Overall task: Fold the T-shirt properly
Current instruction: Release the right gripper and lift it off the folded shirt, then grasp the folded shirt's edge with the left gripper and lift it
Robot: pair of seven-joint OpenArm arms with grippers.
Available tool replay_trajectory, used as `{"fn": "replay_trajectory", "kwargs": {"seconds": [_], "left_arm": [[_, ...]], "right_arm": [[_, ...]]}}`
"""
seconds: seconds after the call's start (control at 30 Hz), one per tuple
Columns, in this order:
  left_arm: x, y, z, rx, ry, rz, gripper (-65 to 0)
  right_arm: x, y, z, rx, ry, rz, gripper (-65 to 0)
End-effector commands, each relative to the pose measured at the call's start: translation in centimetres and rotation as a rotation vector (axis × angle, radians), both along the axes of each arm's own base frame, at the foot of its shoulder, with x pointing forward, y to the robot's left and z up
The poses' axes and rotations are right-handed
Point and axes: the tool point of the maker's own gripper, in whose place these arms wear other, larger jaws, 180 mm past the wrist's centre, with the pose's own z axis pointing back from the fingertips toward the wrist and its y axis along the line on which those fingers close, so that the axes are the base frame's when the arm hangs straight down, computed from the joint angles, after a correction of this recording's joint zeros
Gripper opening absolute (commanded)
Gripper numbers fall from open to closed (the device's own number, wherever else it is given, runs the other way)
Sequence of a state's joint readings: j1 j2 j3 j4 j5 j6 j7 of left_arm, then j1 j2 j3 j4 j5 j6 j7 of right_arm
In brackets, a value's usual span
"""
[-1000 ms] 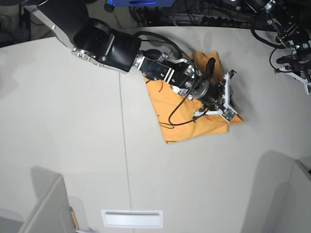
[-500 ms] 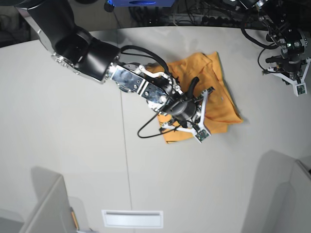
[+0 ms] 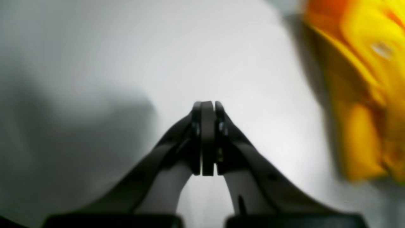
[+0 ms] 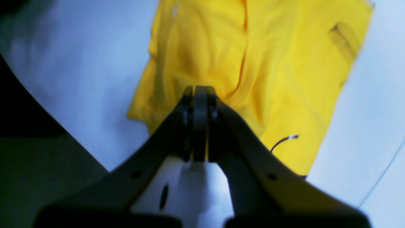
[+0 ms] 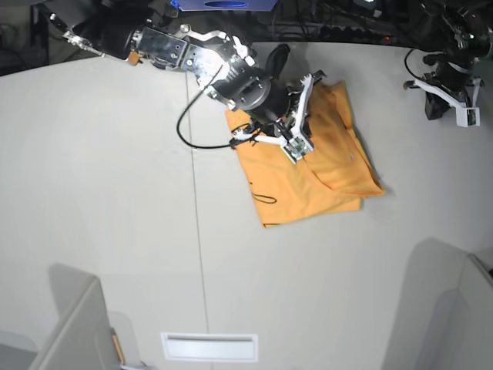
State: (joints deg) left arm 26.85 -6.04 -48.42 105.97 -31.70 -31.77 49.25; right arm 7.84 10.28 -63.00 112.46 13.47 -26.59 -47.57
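T-shirt (image 5: 312, 173) lies folded on table (image 5: 115, 193) — both end effectors, right (image 5: 296, 150) and left (image 5: 470, 116), clenched empty.

A robotics laboratory workstation. A broad, pale desk (image 5: 115, 193) carries two black robot arms, one (image 5: 154, 42) reaching in from the far side and another (image 5: 454, 54) at the far corner. Tangled cables (image 5: 339, 23) and dark equipment crowd the area behind the desk.

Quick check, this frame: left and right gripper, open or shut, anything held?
Left gripper: shut, empty, over bare table beside the T-shirt.
Right gripper: shut, nothing visibly pinched, above the T-shirt.
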Motion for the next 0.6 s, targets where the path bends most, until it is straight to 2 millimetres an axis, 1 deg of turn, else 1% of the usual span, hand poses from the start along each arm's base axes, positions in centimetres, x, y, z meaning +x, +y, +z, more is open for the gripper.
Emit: {"fn": "replay_trajectory", "kwargs": {"seconds": [0.0,0.03,0.1,0.2,0.27,0.4,0.47,0.5,0.53,0.57], "left_arm": [[0.1,0.0,0.9,0.001,-0.031,-0.013,-65.0],[-0.3,-0.6,0.6,-0.022,-0.023,-0.022,-65.0],[-1.1,-2.7,-0.5,-0.076,0.012,-0.068,-65.0],[-1.8,-4.7,-1.6,-0.114,0.047,-0.117,-65.0],[-2.0,-5.1,-2.0,-0.126,0.058,-0.124,-65.0],[-2.0,-5.1,-2.1,-0.123,0.060,-0.125,-65.0],[-1.7,-5.3,-2.0,-0.125,0.055,-0.131,-65.0],[-1.7,-5.5,-2.0,-0.129,0.053,-0.135,-65.0],[-1.7,-6.0,-2.1,-0.137,0.057,-0.143,-61.7],[-1.8,-7.0,-2.4,-0.160,0.059,-0.152,-55.0]], "right_arm": [[0.2,-0.6,0.8,0.010,-0.044,-0.015,-65.0],[0.1,-0.9,0.8,0.002,-0.057,-0.023,-65.0],[-0.1,-1.8,0.2,-0.025,-0.074,-0.059,-65.0],[-0.5,-3.3,-0.9,-0.041,-0.038,-0.132,-65.0],[-1.0,-4.0,-1.6,-0.029,-0.011,-0.171,-65.0],[-2.7,-3.9,-2.5,-0.006,0.012,-0.184,-65.0],[-2.9,-3.8,-2.6,-0.006,0.016,-0.183,-65.0],[-2.8,-3.9,-2.5,-0.004,0.014,-0.189,-58.5],[-2.6,-4.1,-2.5,-0.006,0.011,-0.193,-51.8],[-2.1,-4.6,-2.5,-0.011,0.003,-0.207,-46.4]]}}
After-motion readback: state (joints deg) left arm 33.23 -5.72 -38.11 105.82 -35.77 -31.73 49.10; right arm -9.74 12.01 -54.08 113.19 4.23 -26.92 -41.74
